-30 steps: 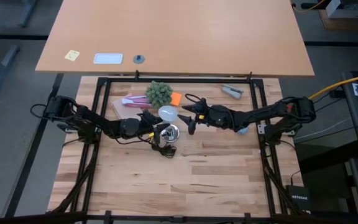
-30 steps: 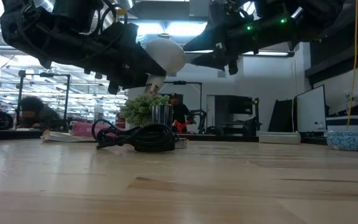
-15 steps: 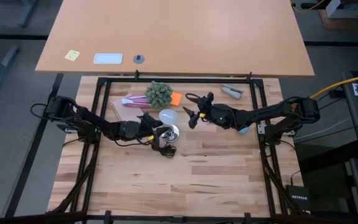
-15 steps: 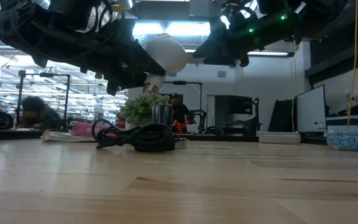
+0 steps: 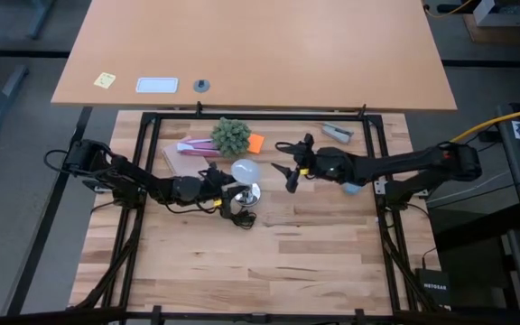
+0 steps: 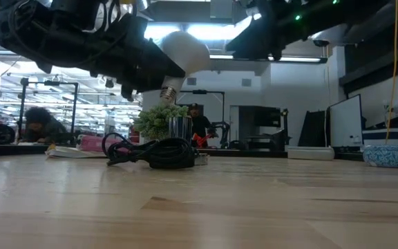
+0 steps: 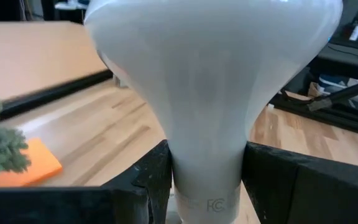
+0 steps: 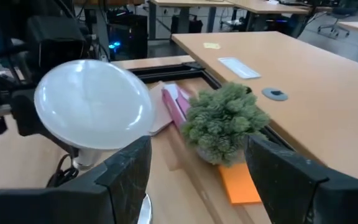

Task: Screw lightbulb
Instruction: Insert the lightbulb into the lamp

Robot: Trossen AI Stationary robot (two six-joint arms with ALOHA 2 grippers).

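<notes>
The frosted white lightbulb (image 5: pixel 245 169) is held in the air by my left gripper (image 5: pixel 227 184), which is shut on it. The bulb also shows in the low view (image 6: pixel 185 51), tilted, with its grey screw base (image 6: pixel 168 92) pointing down. The silver socket disc (image 5: pixel 249 192) lies on the table just below the bulb, and its black cord (image 5: pixel 239 216) is coiled beside it. My right gripper (image 5: pixel 289 171) is open and empty, to the right of the bulb. In the right wrist view the bulb's dome (image 8: pixel 94 112) stands ahead of the spread fingers. My left gripper pinches the bulb's narrow neck (image 7: pixel 207 163) between its two fingers (image 7: pixel 153 180), just above the screw base. The fingers come from the table's left and lie across the neck. The bulb is lifted clear of the table, tilted, with its dome up and away from the gripper.
A small green plant (image 5: pixel 231 135), an orange pad (image 5: pixel 256 143) and a pink-and-white packet (image 5: pixel 192 146) lie at the far side, behind the bulb. A grey tool (image 5: pixel 337 133) lies at the far right. The near half of the wooden table (image 5: pixel 269 271) is bare.
My right gripper has drawn back from the bulb's dome toward the table's right edge, staying open. My left gripper keeps its hold on the bulb, which stays above the socket.
</notes>
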